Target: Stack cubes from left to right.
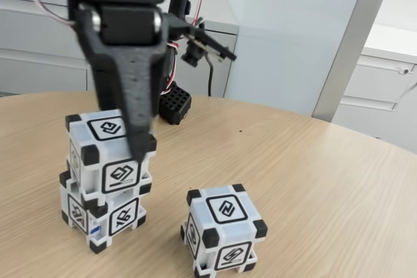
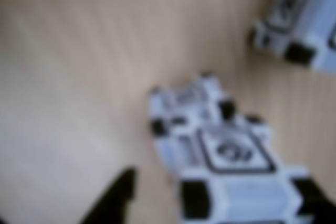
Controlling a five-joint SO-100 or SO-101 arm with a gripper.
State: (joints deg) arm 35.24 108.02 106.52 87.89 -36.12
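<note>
At the left of the fixed view, two white translucent plastic cubes with black corner blocks stand one upon the other on the pale wooden round table [image 1: 313,161]. The upper cube [image 1: 107,154] sits a little turned and shifted against the lower cube [image 1: 98,209], so their edges do not line up. The third cube of the same kind [image 1: 223,232] stands alone at the lower middle of the frame, well apart from the stack.

The black two-finger gripper [image 1: 140,151] comes down from the upper left of the frame. Its near finger [image 1: 133,96] hangs in front of the upper cube, and the tip reaches the front face. The other finger is hidden in this view, but the jaws stand apart and do not press on the cube. The blurred wrist view shows the stack from above [image 2: 231,156], a dark finger tip [image 2: 118,195] at the lower left with bare table between it and the stack, and the lone cube [image 2: 302,19] at the upper right.

I judge that the step in hand is the placing of the upper cube, about half of the task. To do it well, the gripper should rise straight up without dragging the finger along the face, because the turned cube could slide off. After that it should approach the lone cube from above with the fingers wide
</note>
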